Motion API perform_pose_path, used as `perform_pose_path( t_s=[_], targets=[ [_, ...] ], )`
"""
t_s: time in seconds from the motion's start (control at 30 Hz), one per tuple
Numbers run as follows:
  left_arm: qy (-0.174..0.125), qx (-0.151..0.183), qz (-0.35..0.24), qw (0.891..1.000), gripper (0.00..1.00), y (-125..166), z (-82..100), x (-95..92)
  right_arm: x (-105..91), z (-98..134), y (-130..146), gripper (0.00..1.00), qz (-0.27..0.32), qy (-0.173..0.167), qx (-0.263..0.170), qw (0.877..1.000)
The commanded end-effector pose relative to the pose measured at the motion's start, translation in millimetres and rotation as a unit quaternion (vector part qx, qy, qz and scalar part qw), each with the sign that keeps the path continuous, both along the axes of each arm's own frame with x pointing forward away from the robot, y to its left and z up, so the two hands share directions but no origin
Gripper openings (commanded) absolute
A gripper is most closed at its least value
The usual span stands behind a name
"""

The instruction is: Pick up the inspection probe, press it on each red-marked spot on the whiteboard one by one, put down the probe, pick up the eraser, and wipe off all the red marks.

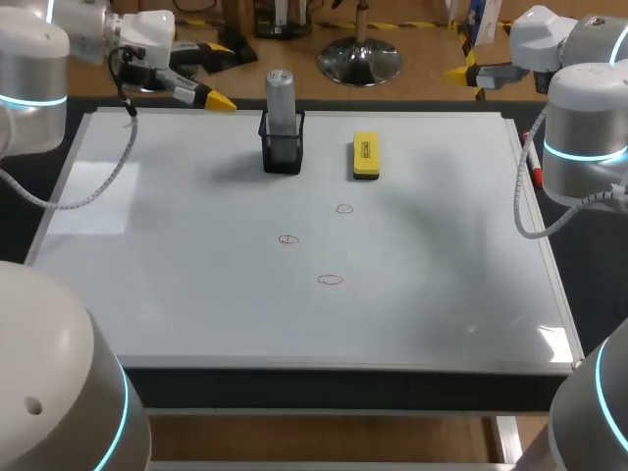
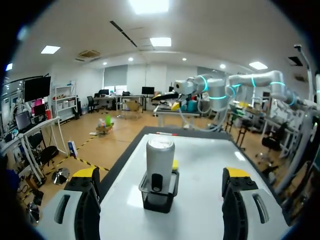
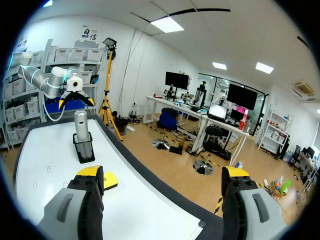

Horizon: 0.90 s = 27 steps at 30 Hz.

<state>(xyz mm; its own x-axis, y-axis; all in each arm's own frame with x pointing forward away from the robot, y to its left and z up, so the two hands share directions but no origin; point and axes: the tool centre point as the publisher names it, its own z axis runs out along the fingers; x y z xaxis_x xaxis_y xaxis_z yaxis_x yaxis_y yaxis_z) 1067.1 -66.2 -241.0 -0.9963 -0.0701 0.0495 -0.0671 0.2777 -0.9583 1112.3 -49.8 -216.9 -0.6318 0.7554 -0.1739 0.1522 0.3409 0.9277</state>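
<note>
Head: inspection probe [image 1: 281,93] upright in black holder [image 1: 283,152], far edge of whiteboard [image 1: 177,255], eraser [image 1: 365,155] beside.
L wrist: left pincer [image 2: 161,176] wide open, inspection probe ahead. Looks rigid, smooth metal, prob. slippery; grip exposed upper body.
R wrist: right pincer [image 3: 163,172] open, empty.

The probe [image 1: 281,93] stands in a holder [image 1: 282,147] at the far middle of the whiteboard [image 1: 177,275], the eraser [image 1: 365,156] near on its right. Three marks [image 1: 331,280] lie nearer, around mid-board.
</note>
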Motion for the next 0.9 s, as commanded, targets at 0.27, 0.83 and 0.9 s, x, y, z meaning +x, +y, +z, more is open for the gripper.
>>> perform_pose_path(
  t_s=[0.27, 0.83, 0.9],
  targets=[
    [0.018, -0.034, -0.09, 0.995, 1.0, -24, -22.1, 10.2, 0.3, 0, 0, 1.0, 0.0, 0.0, 0.0, 1.0],
    [0.014, -0.052, -0.077, 0.996, 1.0, -65, -43.3, 17.9, 0.3, 0, 0, 1.0, 0.0, 0.0, 0.0, 1.0],
    [0.013, -0.053, -0.072, 0.996, 1.0, -69, -43.9, 18.2, 0.3, 0, 0, 1.0, 0.0, 0.0, 0.0, 1.0]
  ],
)
